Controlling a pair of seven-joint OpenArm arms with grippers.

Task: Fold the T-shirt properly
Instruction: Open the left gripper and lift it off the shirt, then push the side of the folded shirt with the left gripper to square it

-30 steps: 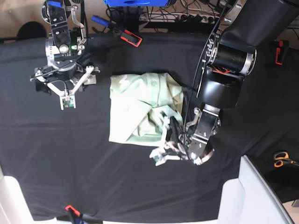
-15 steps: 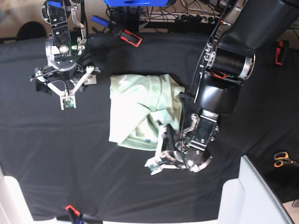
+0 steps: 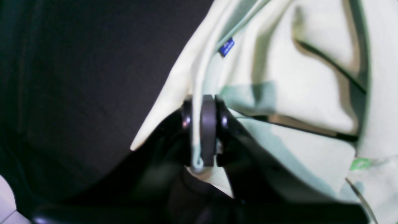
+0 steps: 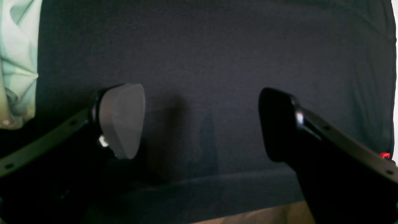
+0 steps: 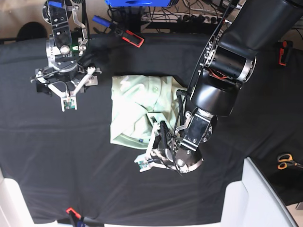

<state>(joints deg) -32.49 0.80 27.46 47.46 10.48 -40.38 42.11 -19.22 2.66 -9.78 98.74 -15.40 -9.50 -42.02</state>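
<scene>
The pale mint-green T-shirt lies bunched in a rough rectangle on the middle of the black tablecloth. Its small blue neck label shows near its lower edge. My left gripper sits low at the shirt's lower right corner. The left wrist view shows this gripper shut on a thin fold of the T-shirt, just below the label. My right gripper hangs at the upper left, apart from the shirt. It stands open over bare cloth, with the T-shirt at that view's left edge.
Orange-handled scissors lie at the right edge. A red and black tool rests at the back of the table beside cables. A white raised surface fills the lower right corner.
My left gripper has moved left and toward the front edge with the shirt fabric in it, drawing the shirt's right part over to the left. The right arm has stayed still.
</scene>
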